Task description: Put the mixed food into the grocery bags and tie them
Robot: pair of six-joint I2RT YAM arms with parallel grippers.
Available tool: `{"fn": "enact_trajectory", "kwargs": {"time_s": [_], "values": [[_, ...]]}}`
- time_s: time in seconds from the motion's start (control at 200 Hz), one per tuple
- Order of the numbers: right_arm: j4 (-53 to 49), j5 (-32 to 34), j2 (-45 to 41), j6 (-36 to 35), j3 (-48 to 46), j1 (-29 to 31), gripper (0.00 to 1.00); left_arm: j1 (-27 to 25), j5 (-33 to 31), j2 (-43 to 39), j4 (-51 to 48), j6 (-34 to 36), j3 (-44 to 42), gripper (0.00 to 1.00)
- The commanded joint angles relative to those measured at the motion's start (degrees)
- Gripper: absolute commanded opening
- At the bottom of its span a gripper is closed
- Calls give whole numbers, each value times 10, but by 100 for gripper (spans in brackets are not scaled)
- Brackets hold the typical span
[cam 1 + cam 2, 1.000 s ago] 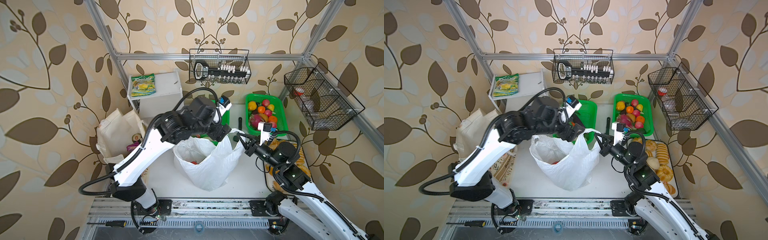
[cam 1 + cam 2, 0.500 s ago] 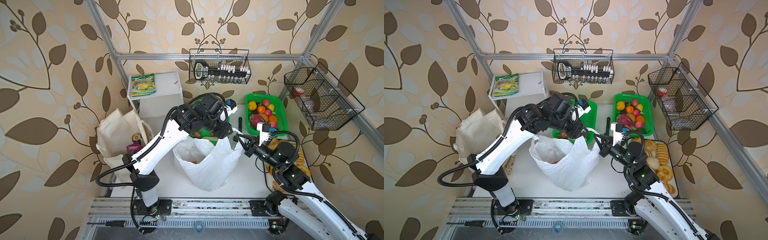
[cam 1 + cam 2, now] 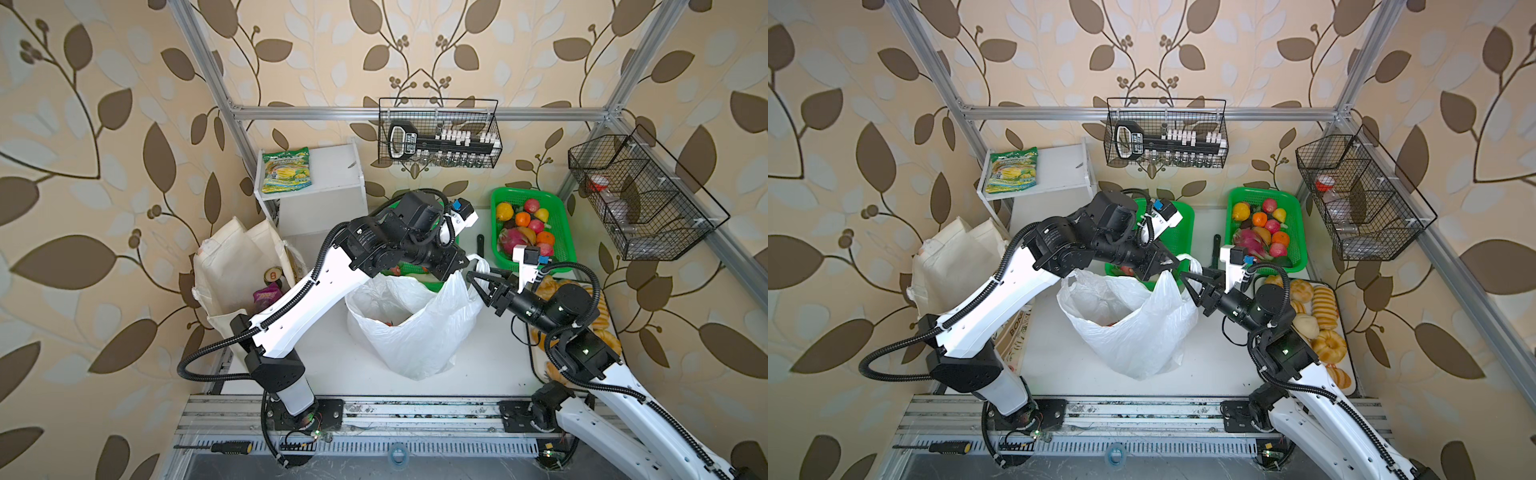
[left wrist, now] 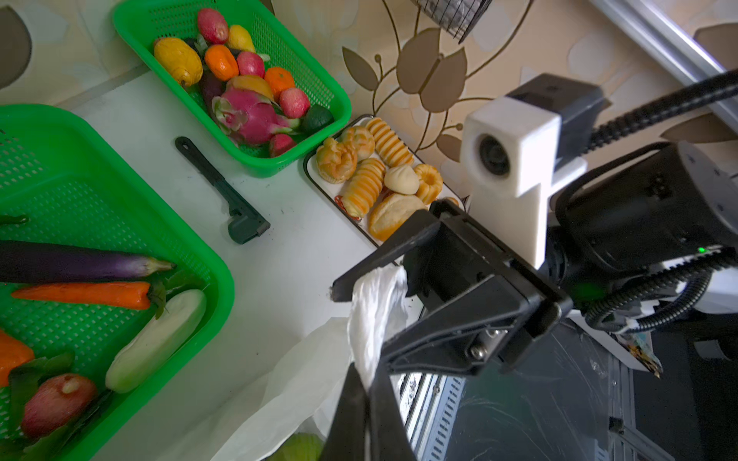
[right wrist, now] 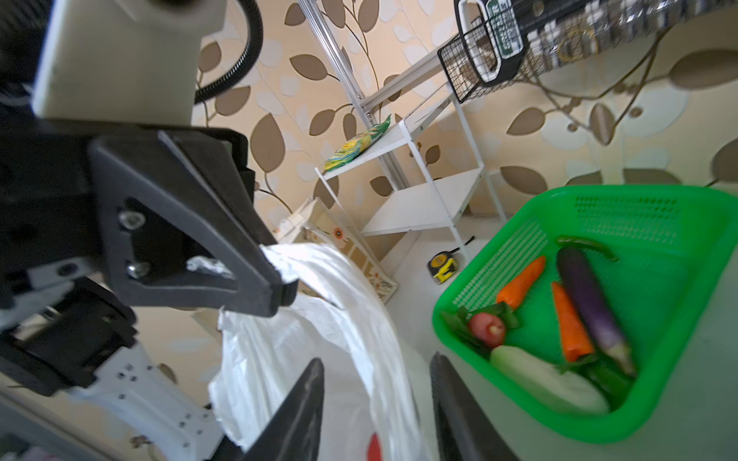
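Centrally, the thin crinkly white plastic bag [image 3: 415, 332] stands open-mouthed at the middle of the white tabletop [image 3: 490, 365]. The left gripper [image 5: 279, 293] is clamped on one handle [image 4: 375, 315]. The right gripper [image 3: 474, 281] has its jaws spread around that same handle, gripping nothing. Likely trouble: thin film snagging a finger, tearing, or slipping free, so the bag slumps.

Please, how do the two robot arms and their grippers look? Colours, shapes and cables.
Both arms have white shell links and black joint housings: left arm, right arm. Black ribbed cable hose runs along each. The left gripper and right gripper are black, with flat triangular fingers. A white camera block with a blue plug sits on each wrist.
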Motion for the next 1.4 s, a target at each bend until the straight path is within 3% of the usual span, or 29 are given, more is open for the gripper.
{"fn": "enact_trajectory", "kwargs": {"time_s": [0.0, 0.23, 0.375, 0.59, 0.66, 0.705, 0.78, 0.885, 1.145, 1.34, 1.395], "values": [[26, -59, 17, 35, 23, 3, 61, -1, -5, -69, 153, -48, -64, 0], [39, -86, 63, 49, 51, 38, 79, -1, -31, -114, 208, -74, -122, 0], [55, -61, 72, 30, 52, 73, 82, -1, -49, -123, 230, -96, -142, 0], [58, 6, 33, 13, 37, 74, 84, -1, -95, -151, 256, -116, -182, 0], [64, -4, 24, 4, 33, 75, 89, -1, -94, -156, 269, -125, -192, 0], [64, -15, 25, 1, 34, 76, 100, -1, -89, -158, 277, -131, -196, 0], [66, -26, 33, -4, 37, 79, 100, -1, -78, -156, 281, -135, -198, 0], [67, 11, 52, -20, 34, 88, 99, -1, -52, -151, 286, -138, -194, 0], [89, 49, 99, -153, 46, 137, 97, -1, -48, -149, 280, -144, -191, 0], [131, 40, 118, -150, 32, 129, 85, -1, -51, -152, 280, -143, -192, 0], [165, 19, 118, -131, 16, 120, 77, -1, -54, -154, 278, -142, -193, 0]]}}
